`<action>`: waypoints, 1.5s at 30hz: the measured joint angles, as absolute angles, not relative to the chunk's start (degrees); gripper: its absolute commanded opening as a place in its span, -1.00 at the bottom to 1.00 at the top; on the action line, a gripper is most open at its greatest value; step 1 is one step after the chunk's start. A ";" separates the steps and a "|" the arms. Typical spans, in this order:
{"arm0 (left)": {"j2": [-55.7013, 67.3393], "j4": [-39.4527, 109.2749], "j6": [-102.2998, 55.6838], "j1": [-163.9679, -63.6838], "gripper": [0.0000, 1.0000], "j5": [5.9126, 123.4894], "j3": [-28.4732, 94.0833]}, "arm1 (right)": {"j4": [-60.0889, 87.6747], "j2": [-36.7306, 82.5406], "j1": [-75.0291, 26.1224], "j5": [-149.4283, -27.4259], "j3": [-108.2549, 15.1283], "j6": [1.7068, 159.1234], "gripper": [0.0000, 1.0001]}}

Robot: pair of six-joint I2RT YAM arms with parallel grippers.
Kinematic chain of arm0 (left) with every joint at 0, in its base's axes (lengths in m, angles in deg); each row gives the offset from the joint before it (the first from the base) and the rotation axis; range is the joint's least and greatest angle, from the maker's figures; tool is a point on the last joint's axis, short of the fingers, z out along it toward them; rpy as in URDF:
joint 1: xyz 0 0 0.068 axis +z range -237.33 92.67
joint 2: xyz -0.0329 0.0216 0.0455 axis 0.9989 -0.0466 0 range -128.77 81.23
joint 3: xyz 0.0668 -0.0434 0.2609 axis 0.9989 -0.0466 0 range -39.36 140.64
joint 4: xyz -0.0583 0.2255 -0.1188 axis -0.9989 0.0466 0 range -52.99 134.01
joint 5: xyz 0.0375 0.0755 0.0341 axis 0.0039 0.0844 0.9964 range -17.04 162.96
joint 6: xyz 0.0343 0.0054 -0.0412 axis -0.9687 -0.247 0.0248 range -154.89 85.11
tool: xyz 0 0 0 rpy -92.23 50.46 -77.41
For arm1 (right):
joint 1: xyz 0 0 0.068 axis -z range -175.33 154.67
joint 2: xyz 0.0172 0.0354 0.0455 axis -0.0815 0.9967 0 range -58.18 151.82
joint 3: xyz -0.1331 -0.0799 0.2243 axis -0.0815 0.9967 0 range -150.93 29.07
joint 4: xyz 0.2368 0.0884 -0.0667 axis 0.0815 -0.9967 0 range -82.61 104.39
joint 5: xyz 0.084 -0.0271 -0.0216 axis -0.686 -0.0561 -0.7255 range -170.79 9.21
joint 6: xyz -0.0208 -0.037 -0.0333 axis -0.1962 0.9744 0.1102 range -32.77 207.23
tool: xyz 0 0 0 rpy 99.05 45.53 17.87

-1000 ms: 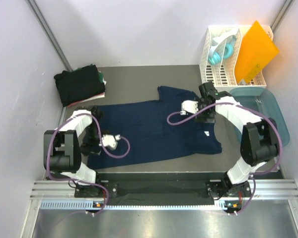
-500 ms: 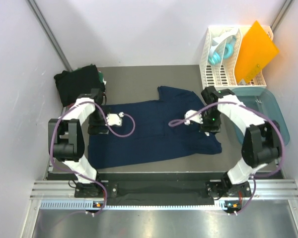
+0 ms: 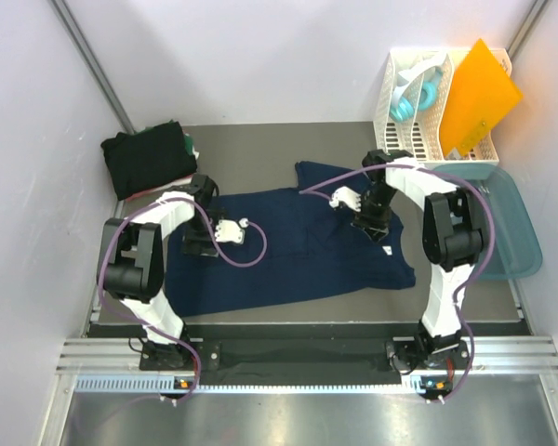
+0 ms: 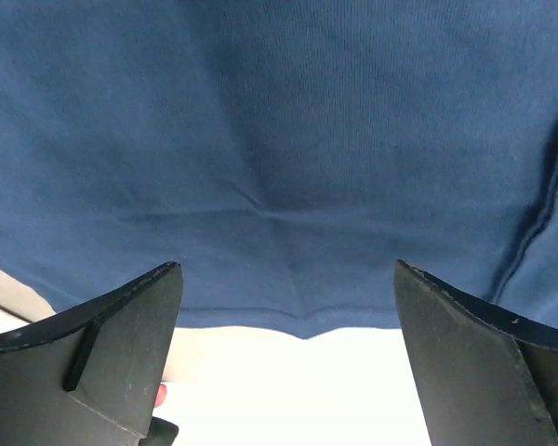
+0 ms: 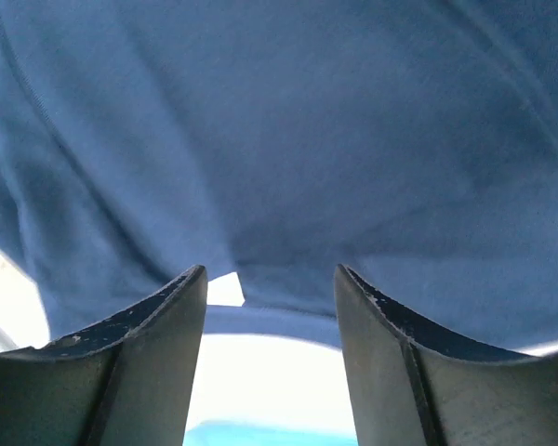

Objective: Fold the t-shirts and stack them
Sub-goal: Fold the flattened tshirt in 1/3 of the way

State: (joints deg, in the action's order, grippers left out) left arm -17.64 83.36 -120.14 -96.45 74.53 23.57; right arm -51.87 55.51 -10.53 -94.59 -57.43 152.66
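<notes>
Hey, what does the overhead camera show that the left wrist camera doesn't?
Only overhead: the whole navy t-shirt spread flat, a folded dark pile in the far left corner, the white rack, the teal tub, and the right tool over the shirt. Only left wrist: the left tool close up, fingers wide apart, the shirt's edge between them. Both: navy cloth.

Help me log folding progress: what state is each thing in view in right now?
navy t-shirt: spread flat, unfolded.
dark t-shirts: folded, stacked at the far left corner.
left gripper: open wide over the navy t-shirt's edge.
right gripper: jaws apart at the cloth's edge, nothing visibly pinched.
teal tub: upright, beside the shirt.
white rack: upright, holding an orange sheet.
</notes>
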 measured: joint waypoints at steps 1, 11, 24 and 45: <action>-17.67 83.03 -120.05 -96.60 0.98 74.53 23.42 | -51.74 56.23 -10.51 -94.81 -57.93 152.48 0.13; -17.62 81.33 -120.08 -97.39 0.98 74.55 21.26 | -52.26 63.49 -10.29 -96.93 -64.75 150.17 -0.39; -17.05 80.50 -120.32 -98.03 0.98 75.22 20.38 | -50.04 63.58 -10.16 -95.07 -64.86 148.66 -0.20; -23.92 75.89 -103.70 -97.22 0.98 72.60 33.23 | -23.68 59.36 -10.16 -82.26 -66.50 141.16 -0.03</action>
